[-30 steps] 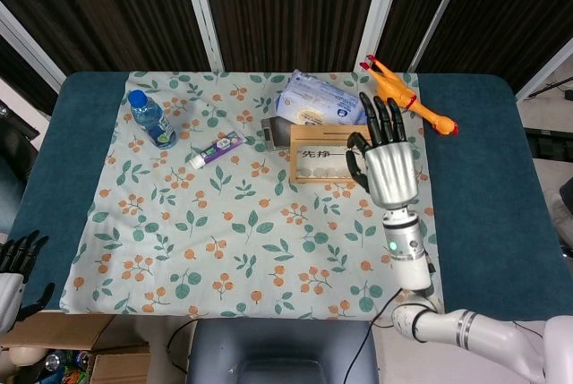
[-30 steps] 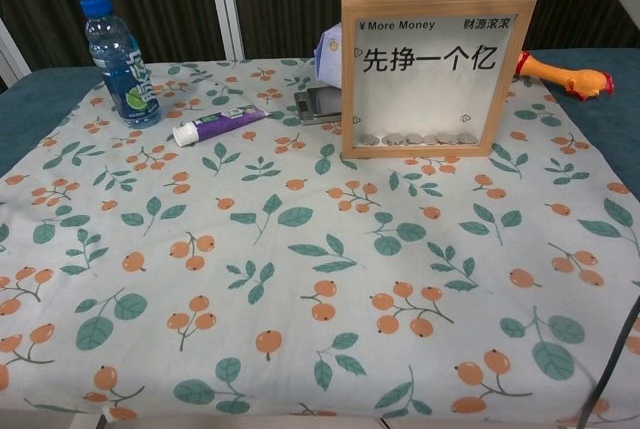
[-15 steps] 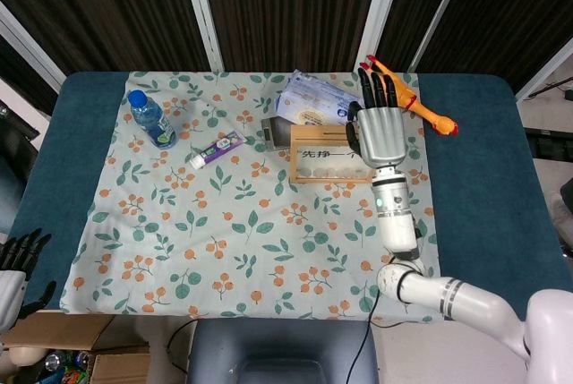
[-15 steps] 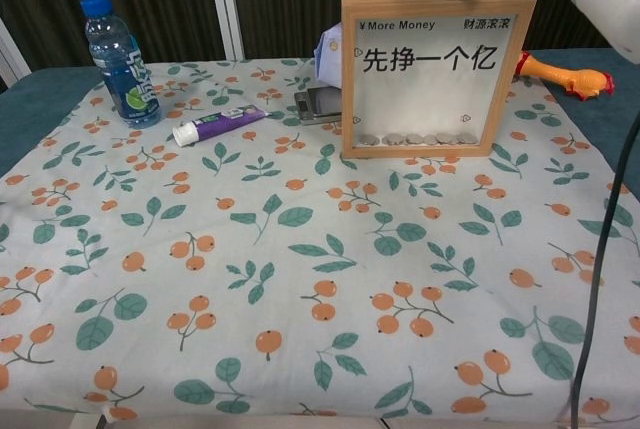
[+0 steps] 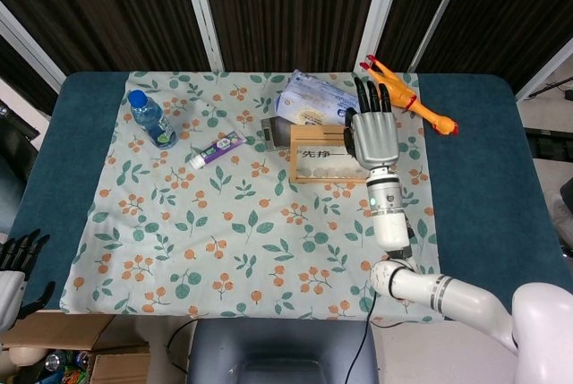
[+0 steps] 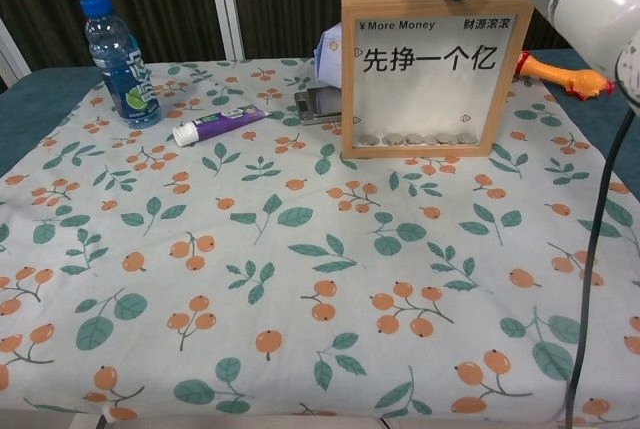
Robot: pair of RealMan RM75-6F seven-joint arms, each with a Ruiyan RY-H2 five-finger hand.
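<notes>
One floral tablecloth [image 5: 224, 223] covers the blue table [image 5: 483, 178] — coins line the wooden frame [image 6: 430, 74]; right hand [image 5: 372, 133] above it.

Frame [image 6: 432, 74] is stood upright at the right far part of the cloth [image 5: 242, 223]. Right hand [image 5: 372, 138] is seen above its top edge. Packet [image 5: 315, 102] lies behind it, small device [image 5: 272, 132] and tube [image 5: 218, 149] to its left, bottle [image 5: 150, 118] far left, rubber chicken [image 5: 412, 98] far right.

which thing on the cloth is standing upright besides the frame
The water bottle with the blue cap, at the cloth's far left. The toothpaste tube, wipes pack and rubber chicken all lie flat.
</notes>
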